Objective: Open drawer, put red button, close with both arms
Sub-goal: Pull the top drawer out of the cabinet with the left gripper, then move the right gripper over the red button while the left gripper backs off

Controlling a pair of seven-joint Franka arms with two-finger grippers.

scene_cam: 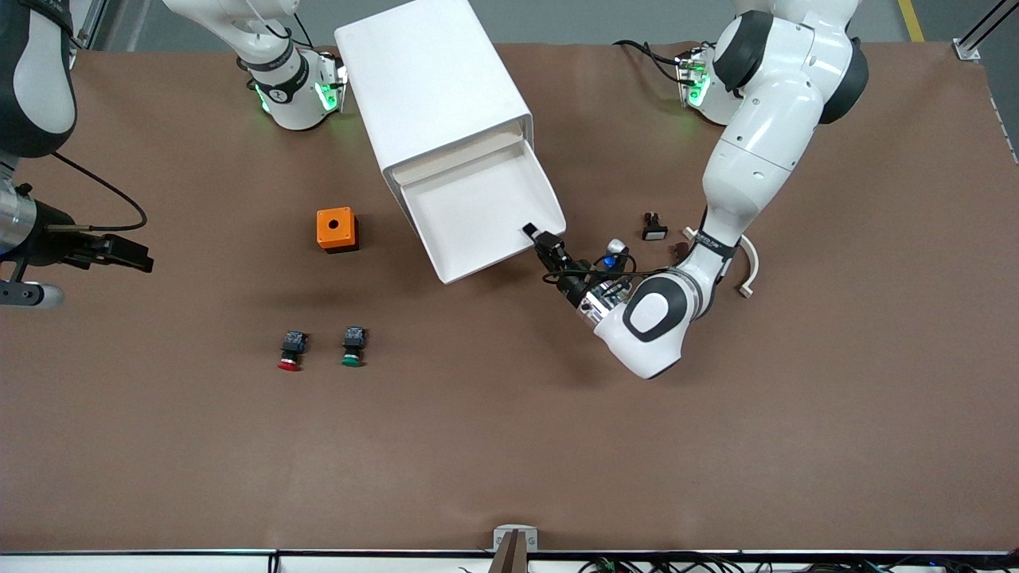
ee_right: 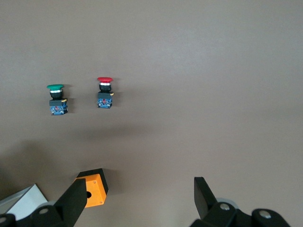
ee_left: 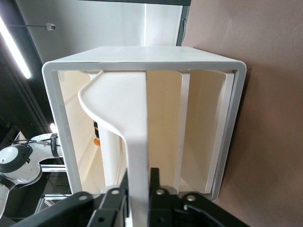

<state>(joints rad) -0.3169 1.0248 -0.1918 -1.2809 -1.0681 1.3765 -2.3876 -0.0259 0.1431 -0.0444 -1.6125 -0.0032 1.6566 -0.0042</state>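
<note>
Front view: left gripper (scene_cam: 543, 241) pinches the pulled-out drawer (scene_cam: 478, 215) at its front lip. Right gripper (ee_right: 137, 201) hangs wide, waiting. Red button (scene_cam: 290, 350) lies beside the green one (scene_cam: 353, 347); light, rigid, probably best gripped by its block body.

A high front camera looks down across the whole counter (scene_cam: 509, 446) toward both arm bases, the left wrist camera sits close against the cabinet (ee_left: 142, 56), and the right wrist camera, looking down from above, shares the orange box (ee_right: 93, 188) with the front view.
</note>
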